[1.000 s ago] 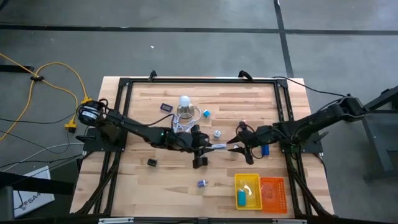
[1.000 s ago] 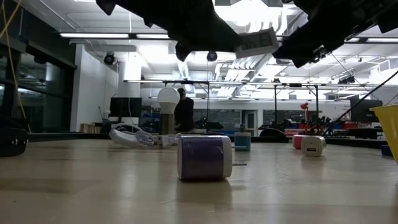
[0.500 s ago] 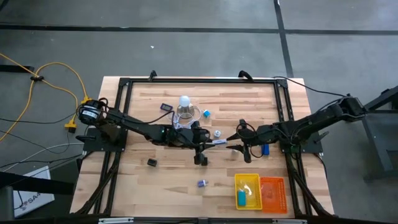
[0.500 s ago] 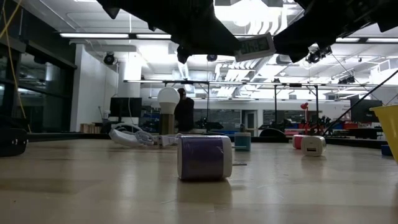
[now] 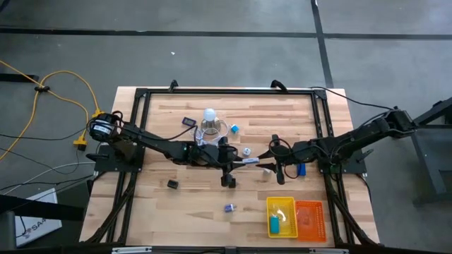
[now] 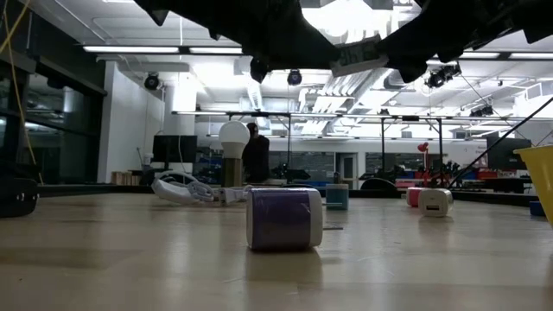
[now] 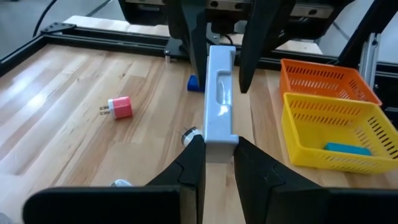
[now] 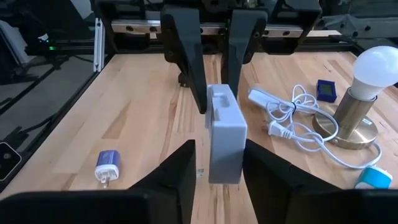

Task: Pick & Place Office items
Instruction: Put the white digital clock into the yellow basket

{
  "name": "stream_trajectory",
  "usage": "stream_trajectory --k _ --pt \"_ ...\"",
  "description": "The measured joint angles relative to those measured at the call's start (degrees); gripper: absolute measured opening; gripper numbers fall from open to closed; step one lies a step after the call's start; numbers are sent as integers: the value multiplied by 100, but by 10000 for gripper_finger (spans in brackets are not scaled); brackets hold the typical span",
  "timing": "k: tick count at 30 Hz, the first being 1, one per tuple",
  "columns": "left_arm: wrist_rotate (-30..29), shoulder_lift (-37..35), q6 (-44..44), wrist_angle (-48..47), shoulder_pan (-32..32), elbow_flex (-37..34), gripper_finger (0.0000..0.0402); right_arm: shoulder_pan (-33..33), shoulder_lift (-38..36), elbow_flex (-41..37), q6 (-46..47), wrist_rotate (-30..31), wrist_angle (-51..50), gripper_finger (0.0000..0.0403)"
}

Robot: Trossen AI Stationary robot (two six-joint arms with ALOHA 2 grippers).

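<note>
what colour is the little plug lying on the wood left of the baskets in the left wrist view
Pink-red, with silver prongs: the small pink-red plug cube on the wooden table, clearest in the left wrist view.

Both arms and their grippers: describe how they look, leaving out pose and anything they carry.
Both arms are dark, nearly black, built of slim jointed segments. The left arm has a round black-and-white part at its base and a small green light midway. The right arm has black cable looping along it. The left gripper and right gripper each have two flat, matte black, wedge-shaped fingers.
</note>
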Motion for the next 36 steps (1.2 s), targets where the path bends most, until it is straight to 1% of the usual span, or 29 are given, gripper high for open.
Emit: stream_trajectory --k 15,20,36 --pt "36 0 7 -113 0 9 53 -2 0 0 22 -28 -4 74" --pt "34 -2 -6 -166 -7 11 55 -2 0 0 22 -30 -7 71" --pt "35 -2 18 -205 -15 11 82 -2 0 0 22 -38 -3 70"
